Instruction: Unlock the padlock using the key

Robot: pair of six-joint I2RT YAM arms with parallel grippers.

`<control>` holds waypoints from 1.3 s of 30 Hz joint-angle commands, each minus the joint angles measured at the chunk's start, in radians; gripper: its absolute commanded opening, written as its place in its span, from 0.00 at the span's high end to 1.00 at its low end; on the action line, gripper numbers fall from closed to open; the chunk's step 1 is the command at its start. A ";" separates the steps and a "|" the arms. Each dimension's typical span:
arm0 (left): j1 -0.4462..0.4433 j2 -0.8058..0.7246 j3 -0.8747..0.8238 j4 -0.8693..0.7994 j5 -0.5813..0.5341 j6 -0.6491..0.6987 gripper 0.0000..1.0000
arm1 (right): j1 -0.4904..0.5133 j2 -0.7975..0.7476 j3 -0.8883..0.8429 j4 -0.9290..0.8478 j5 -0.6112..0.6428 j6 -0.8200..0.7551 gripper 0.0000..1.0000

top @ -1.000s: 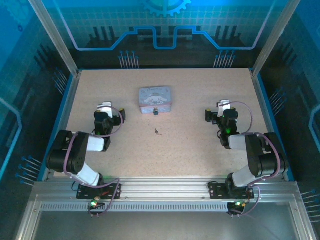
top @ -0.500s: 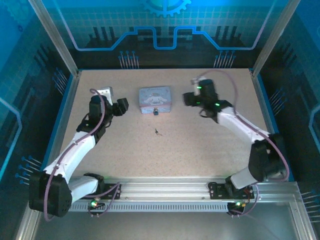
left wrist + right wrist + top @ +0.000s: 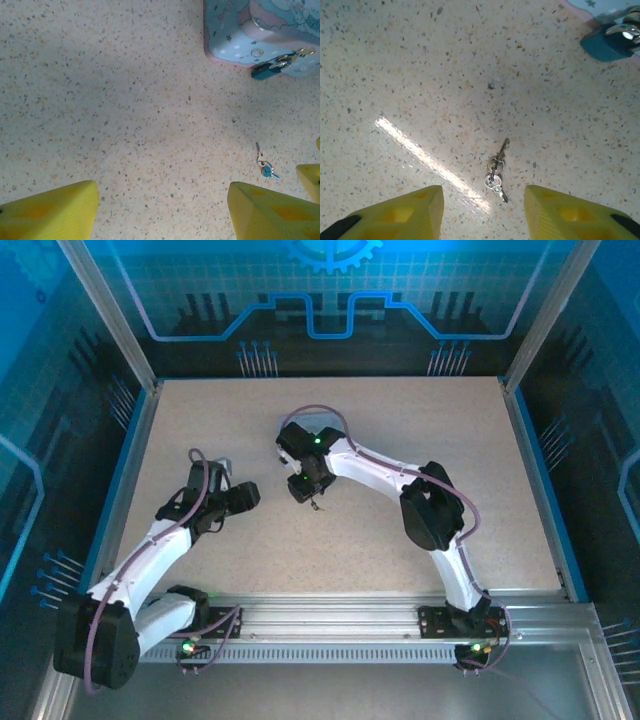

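Hovering right tool [image 3: 482, 202] over key [image 3: 496, 169], arm [image 3: 375, 468] outstretched

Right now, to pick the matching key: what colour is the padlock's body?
Dark teal-blue padlock; clearest in right wrist view.

Padlock [image 3: 611, 44] half past the right wrist view's edge, tin [image 3: 235, 30] partly past the left's.

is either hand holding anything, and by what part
Nothing is held. The key lies on the table under the open right hand; the left hand is open too.
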 commanded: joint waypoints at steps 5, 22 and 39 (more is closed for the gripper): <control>-0.007 -0.014 -0.025 -0.009 0.041 0.004 0.29 | -0.001 0.122 0.143 -0.191 -0.017 0.005 0.65; -0.007 -0.010 -0.026 0.004 0.056 0.020 0.29 | -0.024 0.314 0.319 -0.311 -0.019 0.062 0.69; -0.007 -0.008 -0.027 0.009 0.054 0.026 0.29 | -0.023 0.346 0.370 -0.383 -0.015 0.070 0.64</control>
